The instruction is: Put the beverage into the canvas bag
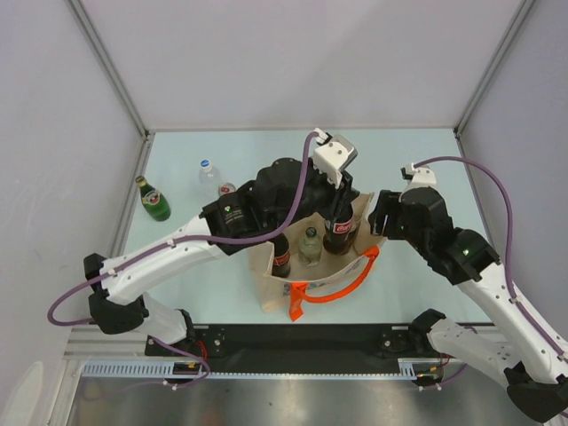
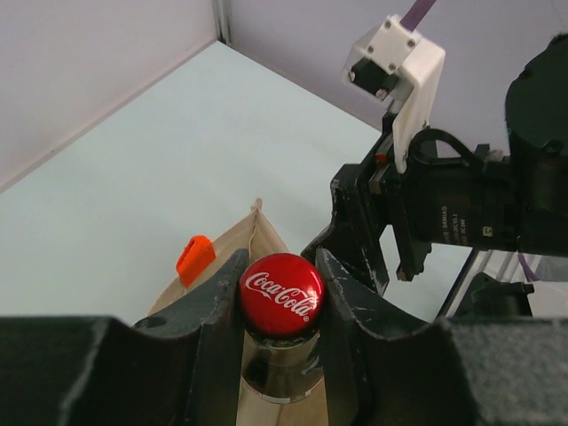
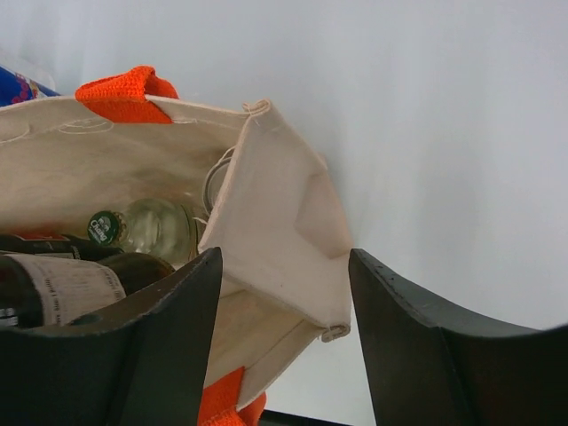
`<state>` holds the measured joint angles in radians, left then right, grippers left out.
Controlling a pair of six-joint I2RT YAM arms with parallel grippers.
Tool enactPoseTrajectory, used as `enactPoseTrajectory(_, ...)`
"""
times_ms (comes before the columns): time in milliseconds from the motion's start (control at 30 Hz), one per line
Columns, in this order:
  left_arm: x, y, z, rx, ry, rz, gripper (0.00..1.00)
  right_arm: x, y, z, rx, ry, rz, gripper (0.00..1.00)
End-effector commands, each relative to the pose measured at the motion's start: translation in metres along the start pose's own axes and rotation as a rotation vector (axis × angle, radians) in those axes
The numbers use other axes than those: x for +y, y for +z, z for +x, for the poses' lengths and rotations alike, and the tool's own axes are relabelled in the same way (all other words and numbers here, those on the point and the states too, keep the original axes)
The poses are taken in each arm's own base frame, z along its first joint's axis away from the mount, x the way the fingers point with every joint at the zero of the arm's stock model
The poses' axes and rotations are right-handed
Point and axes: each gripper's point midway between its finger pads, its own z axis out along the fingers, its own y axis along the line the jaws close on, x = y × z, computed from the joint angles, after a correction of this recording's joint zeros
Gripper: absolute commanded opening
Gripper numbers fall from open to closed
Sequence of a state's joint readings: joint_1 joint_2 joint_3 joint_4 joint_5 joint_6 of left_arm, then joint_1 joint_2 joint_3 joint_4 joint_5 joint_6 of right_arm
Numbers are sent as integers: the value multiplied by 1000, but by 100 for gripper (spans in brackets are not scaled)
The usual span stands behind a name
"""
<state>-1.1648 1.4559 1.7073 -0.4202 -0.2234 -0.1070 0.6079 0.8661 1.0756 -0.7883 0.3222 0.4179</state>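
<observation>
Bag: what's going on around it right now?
The left gripper is shut on the neck of a cola bottle, holding it upright in the mouth of the bag. The right gripper is open, its fingers on either side of the bag's side wall without pinching it. Two bottles already stand inside: a dark bottle and a clear bottle. A green bottle waits on the table to the left.

The white, black-jointed arms (image 1: 164, 256) carry purple cables (image 1: 508, 213), and the left gripper (image 2: 280, 288) is scuffed black.
</observation>
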Motion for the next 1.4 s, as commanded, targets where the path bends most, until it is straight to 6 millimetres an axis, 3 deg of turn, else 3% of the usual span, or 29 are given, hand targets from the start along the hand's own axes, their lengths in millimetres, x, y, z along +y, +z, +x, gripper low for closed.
enactPoseTrajectory(0, -12, -17, -80, -301, -103, 63, 0, 0, -14, -4, 9, 0, -24, 62)
enactPoseTrajectory(133, -9, -14, -73, -333, -122, 52, 0, -1, -16, -3, 23, -4, -16, 59)
enactPoseTrajectory(300, -4, -8, -59, -324, -124, 20, 0, -8, -20, -9, -6, 17, 12, 65)
enactPoseTrajectory(433, -6, -2, -63, -358, -135, 29, 0, -20, -22, -15, -31, 27, 69, 61)
enactPoseTrajectory(767, -13, 23, -42, -356, -114, 48, 0, -36, -41, -30, -132, 85, 106, 68)
enactPoseTrajectory(1167, -15, 54, -5, -337, -96, 40, 0, -28, -38, -27, -131, 90, 58, 70)
enactPoseTrajectory(1367, -17, 57, 14, -307, -106, 53, 0, -30, -40, -26, -135, 90, 59, 71)
